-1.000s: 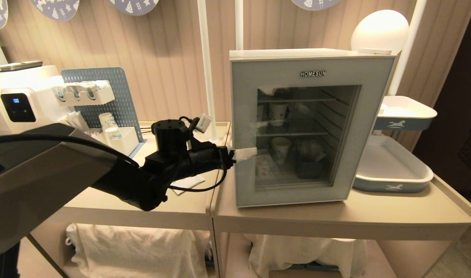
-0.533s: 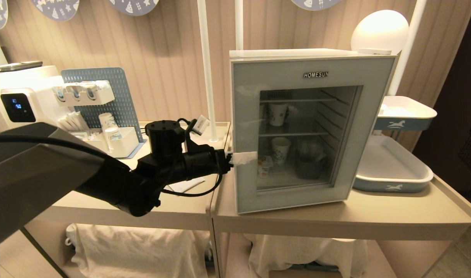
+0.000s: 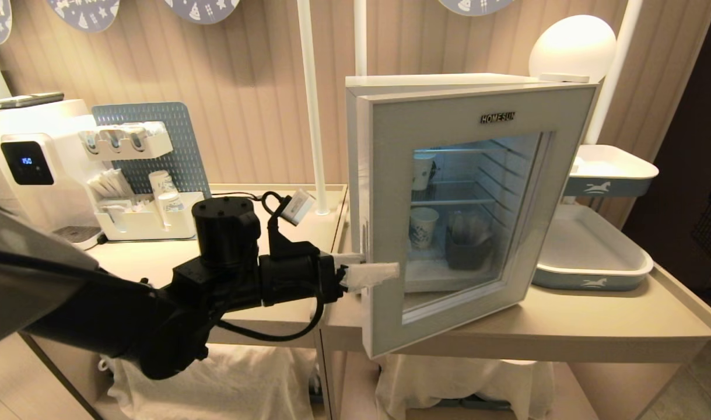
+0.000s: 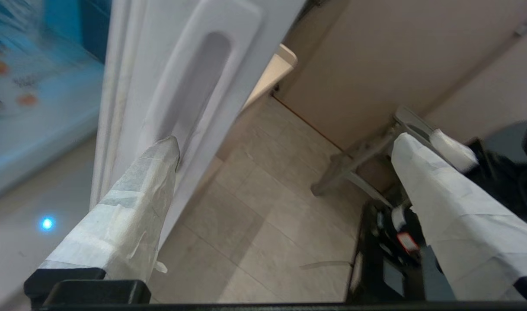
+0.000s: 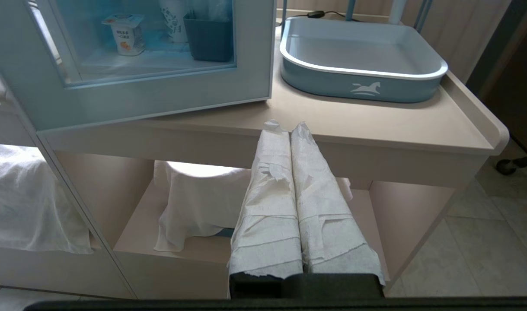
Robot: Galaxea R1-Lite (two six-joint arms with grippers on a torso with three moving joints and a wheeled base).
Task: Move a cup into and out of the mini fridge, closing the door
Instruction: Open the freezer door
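The mini fridge (image 3: 448,80) stands on the right table, and its door (image 3: 448,125) hangs partly open, hinged on the right. My left gripper (image 3: 375,265) is open at the door's free edge. One taped finger (image 4: 151,181) rests in the door's side handle recess (image 4: 202,77); the other is out in the air. The cup (image 5: 126,34), white with an orange picture, stands on the fridge floor behind the glass; the door frame hides it in the head view. My right gripper (image 5: 285,127) is shut and empty, parked low before the table's front edge.
Taller paper cups (image 3: 423,227) and a dark bin (image 3: 469,248) are inside the fridge. Two blue-and-white trays (image 3: 594,254) sit right of it. A water dispenser (image 3: 28,151) and a cup organiser (image 3: 157,201) stand on the left table. White cloth (image 5: 194,203) lies on the lower shelf.
The door has swung from shut to partly open as my left gripper drew back toward me along its edge. The right arm has not moved.
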